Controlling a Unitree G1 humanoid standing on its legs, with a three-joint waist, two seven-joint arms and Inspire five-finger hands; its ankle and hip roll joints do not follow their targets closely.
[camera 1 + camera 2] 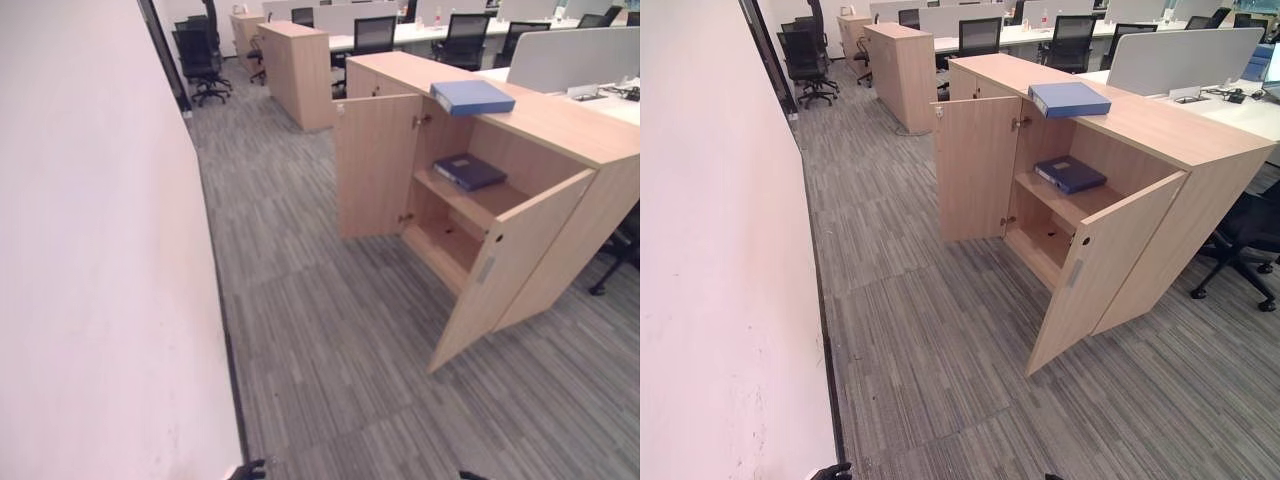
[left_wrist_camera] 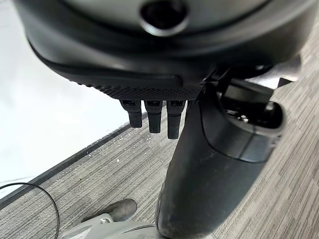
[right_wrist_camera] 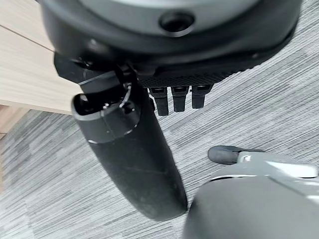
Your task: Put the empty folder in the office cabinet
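Note:
A wooden office cabinet [image 1: 560, 125] stands at the right with both doors swung open, the left door [image 1: 375, 165] and the right door [image 1: 510, 270]. A light blue folder [image 1: 472, 96] lies flat on the cabinet top. A dark blue folder [image 1: 469, 171] lies on the upper shelf inside, and the lower shelf [image 1: 1050, 240] is bare. My left hand [image 2: 154, 117] hangs over the carpet with straight fingers, holding nothing. My right hand [image 3: 179, 97] hangs likewise near a wooden panel, fingers straight and holding nothing.
A white wall [image 1: 100, 250] runs along the left. Grey carpet [image 1: 300, 330] lies between the wall and the cabinet. A second wooden cabinet [image 1: 298, 70], desks and black office chairs [image 1: 200, 55] stand at the back. Another black chair [image 1: 1250, 240] is right of the cabinet.

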